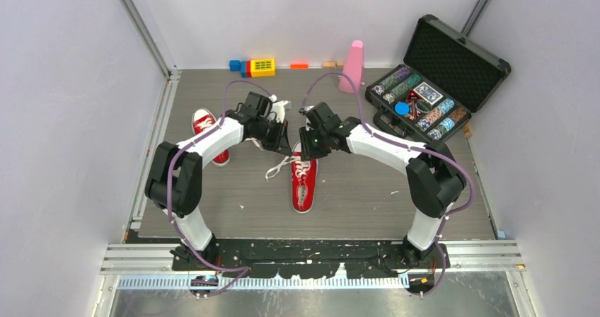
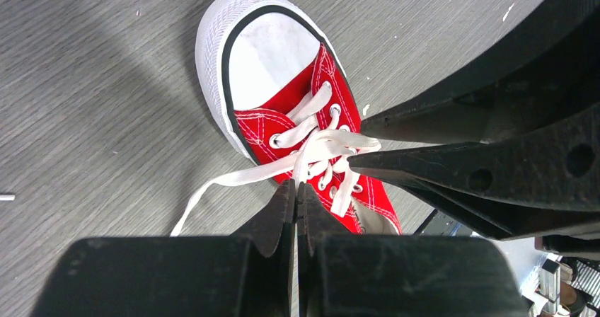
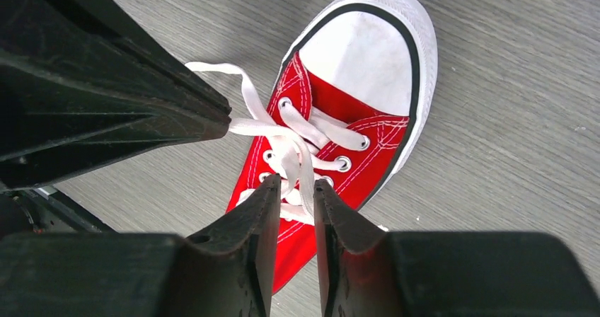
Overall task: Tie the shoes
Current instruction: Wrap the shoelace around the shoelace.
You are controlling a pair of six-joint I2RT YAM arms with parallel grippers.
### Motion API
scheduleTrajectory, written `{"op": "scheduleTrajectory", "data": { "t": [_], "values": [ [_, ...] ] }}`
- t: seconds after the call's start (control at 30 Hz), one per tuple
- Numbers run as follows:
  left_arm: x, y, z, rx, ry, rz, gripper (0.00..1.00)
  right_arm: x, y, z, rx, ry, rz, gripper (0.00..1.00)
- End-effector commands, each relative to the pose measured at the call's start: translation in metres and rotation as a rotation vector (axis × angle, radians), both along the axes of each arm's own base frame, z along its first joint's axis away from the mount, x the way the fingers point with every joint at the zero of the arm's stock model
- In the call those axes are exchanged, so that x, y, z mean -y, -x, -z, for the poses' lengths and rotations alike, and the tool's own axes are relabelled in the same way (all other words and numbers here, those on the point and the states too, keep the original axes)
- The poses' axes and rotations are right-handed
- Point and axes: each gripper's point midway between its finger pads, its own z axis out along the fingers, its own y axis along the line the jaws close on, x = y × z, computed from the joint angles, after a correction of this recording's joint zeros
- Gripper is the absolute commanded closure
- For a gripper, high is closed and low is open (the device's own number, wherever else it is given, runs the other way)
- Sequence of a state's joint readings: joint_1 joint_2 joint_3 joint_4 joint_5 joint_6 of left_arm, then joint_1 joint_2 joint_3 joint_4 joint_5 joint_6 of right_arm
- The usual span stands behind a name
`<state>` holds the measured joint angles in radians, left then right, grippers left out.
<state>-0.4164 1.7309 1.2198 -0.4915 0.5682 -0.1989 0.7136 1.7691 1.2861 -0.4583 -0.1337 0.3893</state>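
**A:** Arm bases [image 1: 194, 250] sit nearest, bolted at the bench [image 1: 368, 197] edge, seen from above. Where's the shoe?

**B:** One shoe [image 1: 304, 189] lies mid-bench, with both tools over its laced end: left tool [image 1: 285, 146] and right tool [image 1: 306, 149], tips close together. The other shoe [image 1: 204, 122] is off to the left, partly under the left arm. An open case [image 1: 453, 55] stands at the far right.

**A:** And the left wrist view?

**B:** Left tool [image 2: 296, 186] is pressed together with the lace [image 2: 226, 179] caught at its tips. The free end trails onto the bench. Right tool [image 2: 357, 141] reaches in from the right, fingers a little apart around the gathered lace.

**A:** Right wrist?

**B:** Right tool [image 3: 297, 184] stands slightly apart, a strand running down between its fingers. Whether they grip it, I can't tell. Left tool [image 3: 225, 122] pinches lace just beside the eyelets. Shoe [image 3: 361, 55] stands on its sole, toe away.
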Motion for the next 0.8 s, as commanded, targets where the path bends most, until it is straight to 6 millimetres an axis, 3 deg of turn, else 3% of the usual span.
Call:
{"op": "scheduleTrajectory", "data": {
  "t": [0.0, 0.23, 0.47, 0.77],
  "values": [
    [0.000, -0.001, -0.008, 0.011, 0.014, 0.003, 1.00, -0.004, -0.008, -0.014, 0.051, 0.019, -0.011, 0.72],
    [0.000, 0.000, -0.009, 0.012, 0.016, 0.004, 1.00, -0.005, -0.006, -0.007, 0.037, 0.038, -0.020, 0.72],
    [0.000, 0.000, -0.006, 0.003, 0.012, 0.004, 1.00, -0.004, -0.011, -0.017, 0.067, 0.041, -0.008, 0.63],
    [0.000, -0.001, -0.008, 0.006, 0.013, 0.000, 1.00, -0.011, -0.008, -0.023, 0.073, 0.041, -0.036, 0.67]
  ]
}}
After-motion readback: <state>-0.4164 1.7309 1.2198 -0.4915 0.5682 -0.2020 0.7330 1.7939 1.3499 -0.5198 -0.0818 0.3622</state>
